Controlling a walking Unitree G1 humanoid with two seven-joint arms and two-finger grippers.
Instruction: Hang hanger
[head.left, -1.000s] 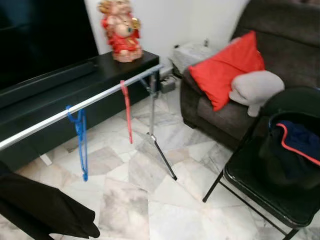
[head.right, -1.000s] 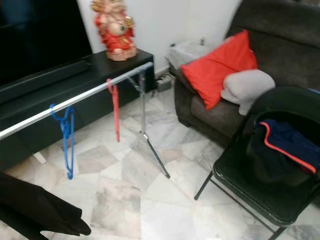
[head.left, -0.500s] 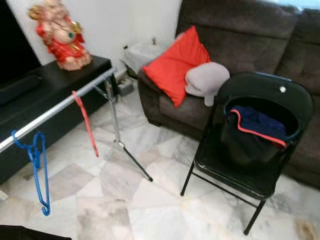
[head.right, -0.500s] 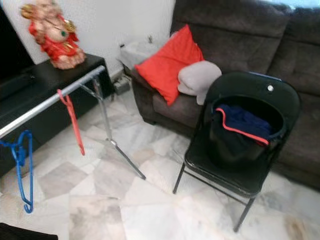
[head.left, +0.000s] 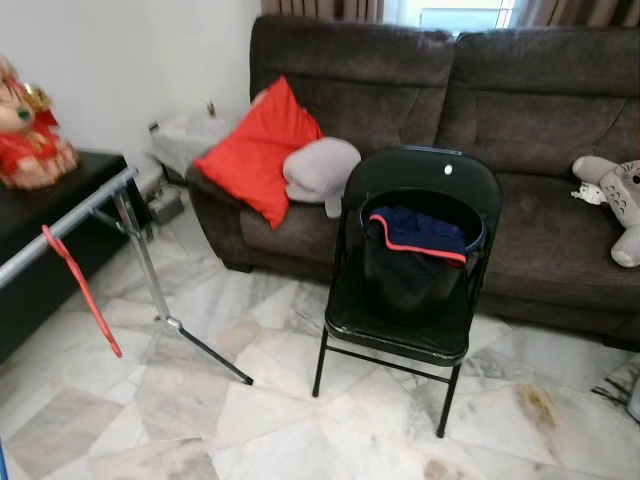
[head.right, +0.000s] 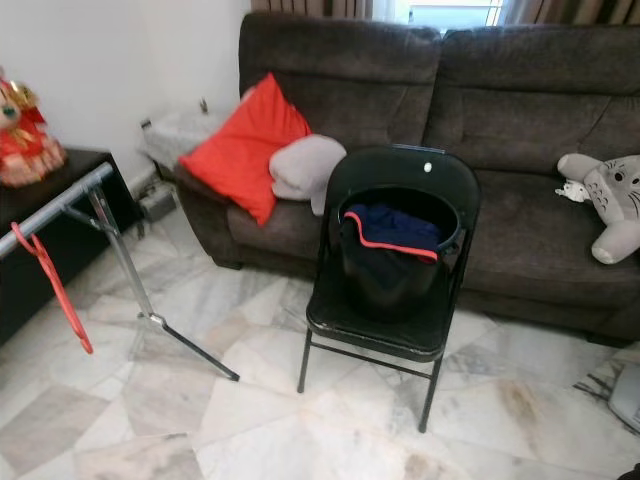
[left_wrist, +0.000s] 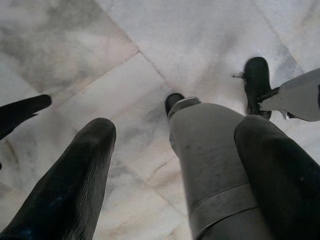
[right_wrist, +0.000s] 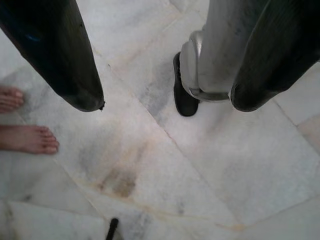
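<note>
A red hanger (head.left: 82, 292) hangs from the silver rail (head.left: 70, 218) of a clothes rack at the far left. On a black folding chair (head.left: 420, 180) in the middle stands a black bucket (head.left: 410, 275) holding a navy cloth with red trim (head.left: 420, 230). My left gripper (left_wrist: 175, 130) hangs open over the marble floor, my own silver leg showing between its fingers. Also open is my right gripper (right_wrist: 167, 102), held above the floor with nothing between its fingers.
A dark brown sofa (head.left: 540, 110) runs along the back with a red cushion (head.left: 250, 150), a grey pillow (head.left: 315, 170) and a grey plush toy (head.left: 615, 195). A black cabinet (head.left: 30, 250) with a red figurine (head.left: 25, 135) stands left. A person's bare feet (right_wrist: 27, 137) are beside me.
The camera has swung to the right: the blue hanger and the black garment have left the picture, and the chair and sofa now sit in the middle. Nothing itself has moved.
</note>
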